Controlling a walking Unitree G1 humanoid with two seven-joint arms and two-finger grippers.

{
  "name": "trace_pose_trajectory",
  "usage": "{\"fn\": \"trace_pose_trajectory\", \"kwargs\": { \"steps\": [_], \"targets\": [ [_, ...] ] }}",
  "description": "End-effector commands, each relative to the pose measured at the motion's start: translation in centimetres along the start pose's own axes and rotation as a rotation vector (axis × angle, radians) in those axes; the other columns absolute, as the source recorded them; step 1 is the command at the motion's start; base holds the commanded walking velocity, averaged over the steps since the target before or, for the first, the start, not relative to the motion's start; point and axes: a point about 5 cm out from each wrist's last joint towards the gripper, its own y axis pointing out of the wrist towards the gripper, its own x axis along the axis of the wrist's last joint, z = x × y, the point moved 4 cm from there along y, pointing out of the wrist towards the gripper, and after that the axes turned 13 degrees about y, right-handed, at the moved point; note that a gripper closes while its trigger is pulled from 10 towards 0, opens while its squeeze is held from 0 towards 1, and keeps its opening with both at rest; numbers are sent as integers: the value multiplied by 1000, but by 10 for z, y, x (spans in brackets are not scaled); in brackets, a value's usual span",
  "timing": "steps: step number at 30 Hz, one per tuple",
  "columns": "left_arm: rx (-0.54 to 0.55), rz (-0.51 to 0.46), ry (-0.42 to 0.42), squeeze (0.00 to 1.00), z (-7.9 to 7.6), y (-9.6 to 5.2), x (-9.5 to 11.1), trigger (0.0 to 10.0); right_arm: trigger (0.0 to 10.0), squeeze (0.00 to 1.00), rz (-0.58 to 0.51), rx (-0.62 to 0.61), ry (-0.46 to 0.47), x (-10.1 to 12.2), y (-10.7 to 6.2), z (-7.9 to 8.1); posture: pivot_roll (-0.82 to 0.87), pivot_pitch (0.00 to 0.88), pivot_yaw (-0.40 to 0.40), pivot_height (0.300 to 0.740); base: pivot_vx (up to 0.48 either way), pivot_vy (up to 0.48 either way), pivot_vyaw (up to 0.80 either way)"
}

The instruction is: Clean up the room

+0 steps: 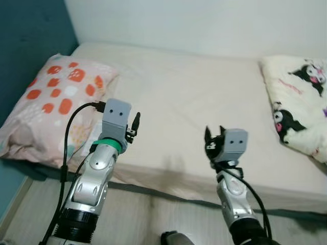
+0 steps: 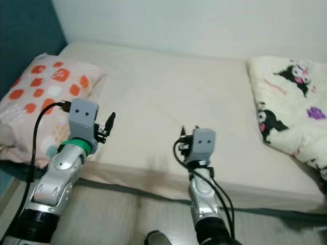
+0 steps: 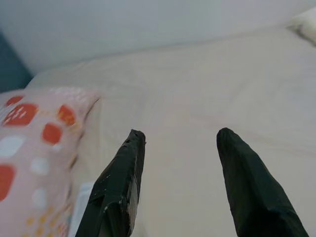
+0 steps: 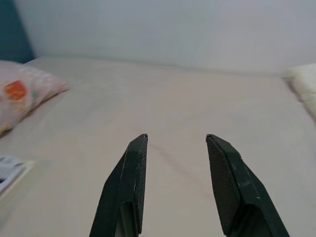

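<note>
Left eye view: left tool (image 1: 135,124) and right tool (image 1: 214,133) parted, no legible writing.

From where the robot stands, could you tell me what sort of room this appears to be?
Most likely a bedroom. A bed with a beige sheet fills the space ahead, a pillow with orange spots lies at one end, and a cream blanket with cartoon figures lies at the other. Both grippers, left and right, hover open at its near edge.

A bed (image 1: 204,102) with a bare beige sheet stands against a white wall (image 1: 204,20); a dark teal wall (image 1: 25,46) runs along its left edge; pale wood floor (image 1: 148,219) lies before its near edge.
</note>
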Motion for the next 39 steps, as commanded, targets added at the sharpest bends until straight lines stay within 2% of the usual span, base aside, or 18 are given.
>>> {"fn": "trace_pose_trajectory", "kwargs": {
  "steps": [1,21,26,30,35,39],
  "targets": [
    [-10,-1,6,0,-3,-1,-2,10000,10000,0,21,-18,3,-4,-3,-5,-80,42,78,740,0,0,-800],
    [-15,-22,25,0,-5,0,1,10000,10000,0,18,-41,-6,-3,-3,-11,-86,45,81,740,0,0,-787],
    [22,-35,71,0,0,0,1,10000,10000,0,18,-39,-17,-3,-2,-11,-84,44,76,740,0,-265,0],
    [23,-36,74,0,0,0,1,10000,10000,0,18,-38,-17,-3,-2,-10,-84,44,76,740,0,-390,0],
    [17,-41,82,0,-6,-1,0,10000,10000,0,25,-19,-24,-5,-4,-8,-81,42,59,740,0,-480,0],
    [46,-16,81,0,-3,-4,-8,10000,10000,0,41,36,-33,-8,-2,3,-59,46,21,740,0,-440,0]
  ]
}}
